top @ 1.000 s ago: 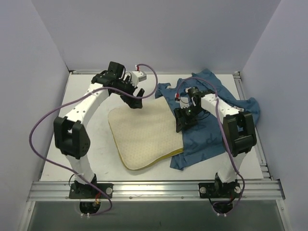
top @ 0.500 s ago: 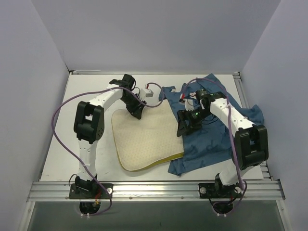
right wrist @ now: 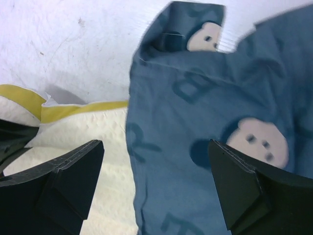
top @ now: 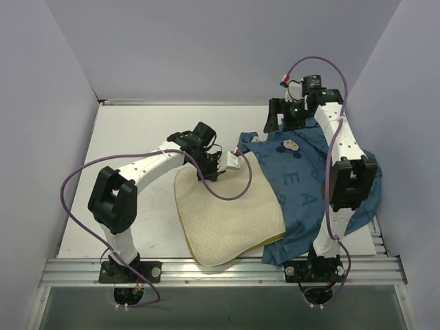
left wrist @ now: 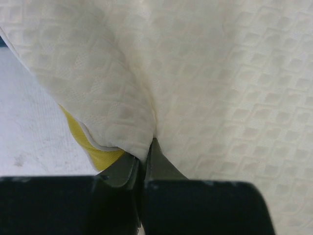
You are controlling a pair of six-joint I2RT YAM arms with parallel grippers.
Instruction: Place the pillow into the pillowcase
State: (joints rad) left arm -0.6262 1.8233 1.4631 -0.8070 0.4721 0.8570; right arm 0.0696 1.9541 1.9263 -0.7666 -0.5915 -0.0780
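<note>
- The left gripper (top: pixel 214 167) is clamped on the pillow (top: pixel 230 220). In the left wrist view its jaws are pressed together with a pinched fold of the quilted cover (left wrist: pixel 220 73) between them, next to the yellow piping (left wrist: pixel 93 147).
- The hold is at the pillow's far edge, about midway along it.
- The right gripper (top: pixel 282 117) is spread wide and holds nothing. It hovers beyond the pillow's far right corner, above the far part of the pillowcase (top: pixel 302 185).
- The right wrist view looks down between the parted fingers (right wrist: pixel 73 181) onto a blue hem (right wrist: pixel 195 98) with mouse faces, and the pillow's corner (right wrist: pixel 98 132) just beside that hem.
- The pillow lies on the table (top: pixel 137 130), with its far edge held up. The pillowcase lies spread along the pillow's right side and touches it. Which cloth is on top at the far corner cannot be determined.
- Handling, pillow: it is judged light, soft and thin. It bends at the pinch, so it will sag and drag instead of sliding as a board. Grip the piped edge or a corner, where the seam resists pull-out.
- Handling, pillowcase: it is judged a limp, thin cloth that collapses unless held. Grip a single layer of the hem nearest the pillow, to lift the mouth open.
- Risk: catching both layers would close the opening.
</note>
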